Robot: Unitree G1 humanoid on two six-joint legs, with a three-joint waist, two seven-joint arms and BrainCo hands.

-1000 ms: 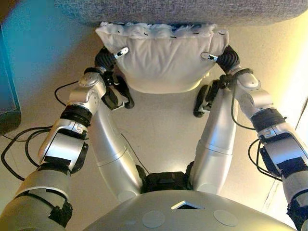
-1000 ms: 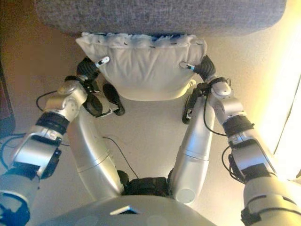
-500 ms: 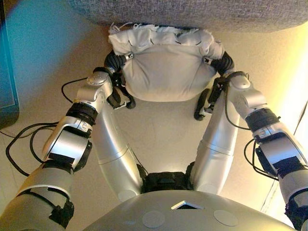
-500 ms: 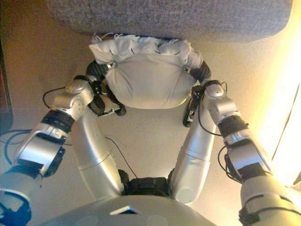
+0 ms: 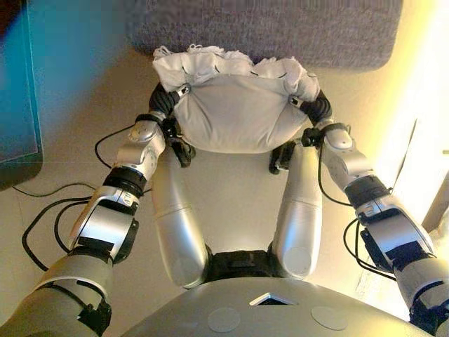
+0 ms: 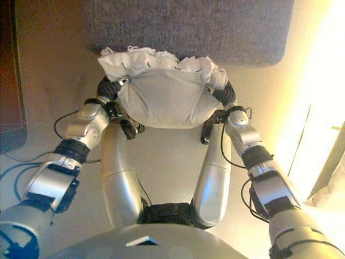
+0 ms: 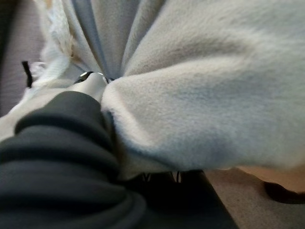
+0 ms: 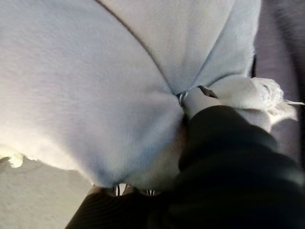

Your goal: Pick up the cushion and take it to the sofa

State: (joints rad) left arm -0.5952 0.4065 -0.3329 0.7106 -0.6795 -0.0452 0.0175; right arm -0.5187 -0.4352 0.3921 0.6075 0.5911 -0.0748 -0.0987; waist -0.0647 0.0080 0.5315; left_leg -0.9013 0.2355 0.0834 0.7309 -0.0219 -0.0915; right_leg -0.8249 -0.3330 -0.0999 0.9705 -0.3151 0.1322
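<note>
A white cushion (image 5: pixel 231 112) with a frilled far edge hangs between my two hands in front of me. My left hand (image 5: pixel 166 102) grips its left side, thumb pressed into the cloth. My right hand (image 5: pixel 317 107) grips its right side the same way. The left wrist view shows the cushion (image 7: pixel 205 95) bunched against my left hand (image 7: pixel 90 82). The right wrist view shows the cushion (image 8: pixel 86 86) folded around my right hand (image 8: pixel 198 98). The grey sofa (image 5: pixel 280 28) lies just beyond the cushion's far edge.
A dark cabinet or panel (image 5: pixel 14 91) stands at the left. Beige floor (image 5: pixel 231 203) lies under the cushion. A bright strip and a pale edge (image 6: pixel 323 145) show at the right.
The cushion has been drawn in closer and its frilled edge has crumpled. The whole view has shifted: the sofa now shows farther off, with its right end in sight.
</note>
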